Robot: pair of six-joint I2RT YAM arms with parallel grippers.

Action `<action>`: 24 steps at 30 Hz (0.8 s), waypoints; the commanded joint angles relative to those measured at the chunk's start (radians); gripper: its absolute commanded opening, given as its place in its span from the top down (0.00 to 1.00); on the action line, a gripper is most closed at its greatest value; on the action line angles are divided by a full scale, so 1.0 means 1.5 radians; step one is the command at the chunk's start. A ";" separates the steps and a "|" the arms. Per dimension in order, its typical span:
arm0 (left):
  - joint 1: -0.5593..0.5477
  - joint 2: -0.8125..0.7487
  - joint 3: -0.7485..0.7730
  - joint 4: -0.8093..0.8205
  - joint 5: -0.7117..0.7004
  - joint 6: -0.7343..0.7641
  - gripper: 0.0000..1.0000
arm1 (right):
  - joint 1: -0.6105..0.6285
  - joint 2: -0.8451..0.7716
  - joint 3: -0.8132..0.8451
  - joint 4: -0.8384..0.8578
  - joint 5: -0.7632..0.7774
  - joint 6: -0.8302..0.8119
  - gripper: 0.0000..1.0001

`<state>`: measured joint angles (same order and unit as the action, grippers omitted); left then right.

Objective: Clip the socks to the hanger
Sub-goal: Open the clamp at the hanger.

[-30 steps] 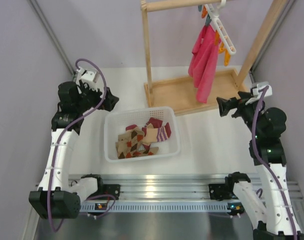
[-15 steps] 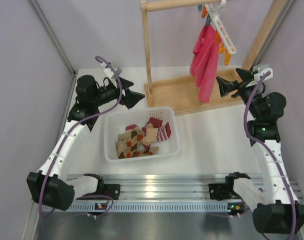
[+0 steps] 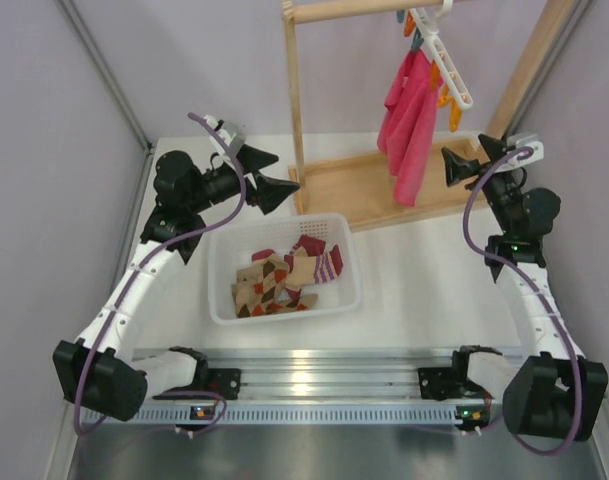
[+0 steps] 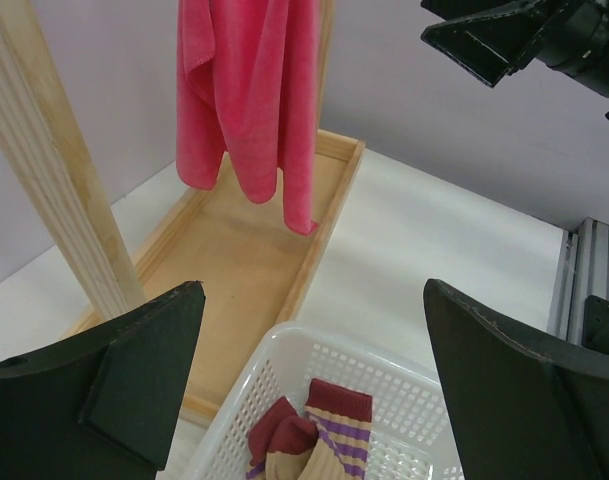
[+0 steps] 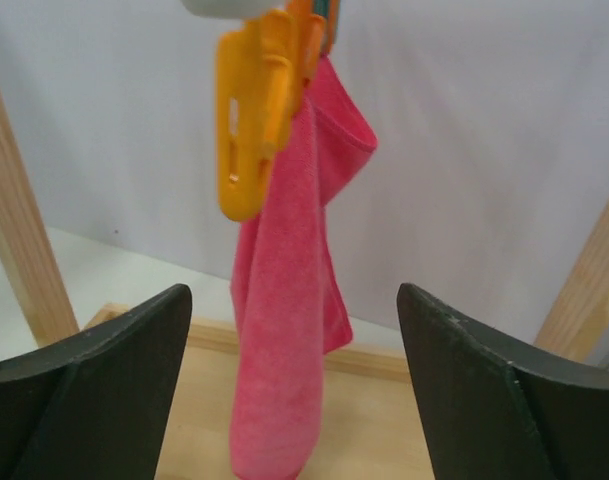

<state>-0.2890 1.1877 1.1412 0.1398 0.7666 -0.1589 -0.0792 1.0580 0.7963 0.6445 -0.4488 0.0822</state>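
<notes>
While hanger (image 3: 446, 65) slants down-right | left gripper (image 3: 286, 170) agape | right gripper (image 3: 463, 151) agape

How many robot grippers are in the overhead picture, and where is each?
2. The left gripper is near the far edge of the basket; the right gripper faces the pink cloth.

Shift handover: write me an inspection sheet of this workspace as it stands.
Surface: white table, carrying a white basket and the wooden rack.
Job's things: socks heaped in the basket, none on the hanger, which hooks over the rack's top bar.
Clutter: pink towel hanging from the hanger.
Grippers: left gripper open, near the basket's far rim; right gripper open, facing the towel; both empty.
Cables: purple cable looped along each arm.
Surroundings: lilac walls; aluminium rail at the near edge.
</notes>
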 commanded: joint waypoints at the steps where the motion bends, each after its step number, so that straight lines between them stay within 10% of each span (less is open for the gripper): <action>1: -0.002 -0.003 -0.010 0.056 0.017 0.012 0.04 | -0.068 -0.004 -0.026 0.066 -0.029 0.027 0.20; 24: -0.032 0.068 0.020 0.106 0.033 -0.005 0.05 | -0.054 0.257 0.192 0.250 -0.224 0.109 0.28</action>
<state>-0.3168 1.2736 1.1080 0.2272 0.7952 -0.1749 -0.1955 1.4433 1.0424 0.8921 -0.6880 0.2474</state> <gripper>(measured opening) 0.951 0.718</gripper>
